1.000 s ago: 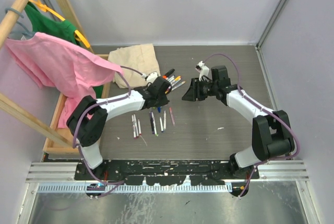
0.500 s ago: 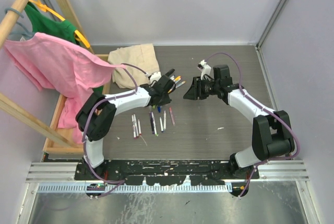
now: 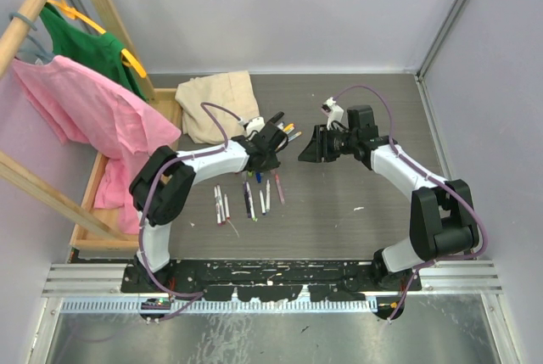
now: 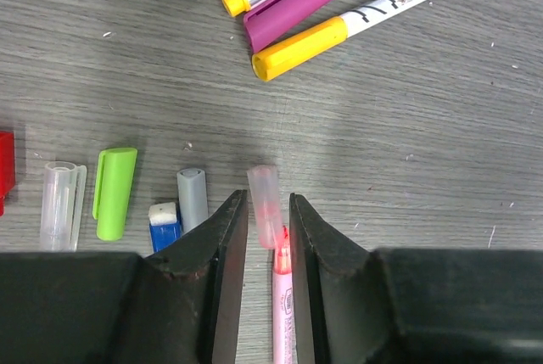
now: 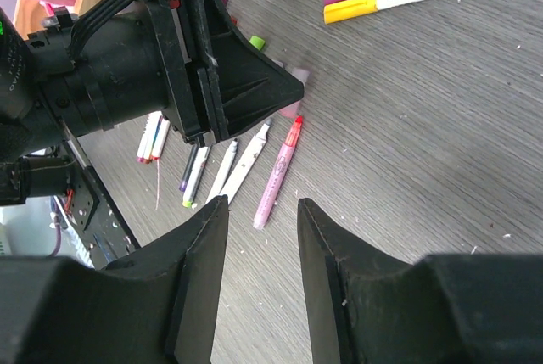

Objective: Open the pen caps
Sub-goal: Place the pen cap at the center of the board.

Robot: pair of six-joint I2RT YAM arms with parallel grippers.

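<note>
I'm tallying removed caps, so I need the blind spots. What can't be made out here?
Left wrist view: the red piece is cut by the left edge; the pink pen runs off the bottom.
Right wrist view: the left gripper blocks most loose caps.
Top view: caps too small to count.

Quick count: five loose plastic pen caps just ahead of the left gripper [image 4: 268, 211]. That's one clear cylindrical cap [image 4: 62, 204], one lime green cap [image 4: 114, 193], one grey cap [image 4: 193, 198], one stubby blue-and-white cap [image 4: 164, 221], and one see-through pink cap [image 4: 264, 201] nearest it. Further out there are three capped white-barrelled markers, two yellow-capped markers [image 4: 301, 46] and one purple-capped marker [image 4: 293, 6].
</note>
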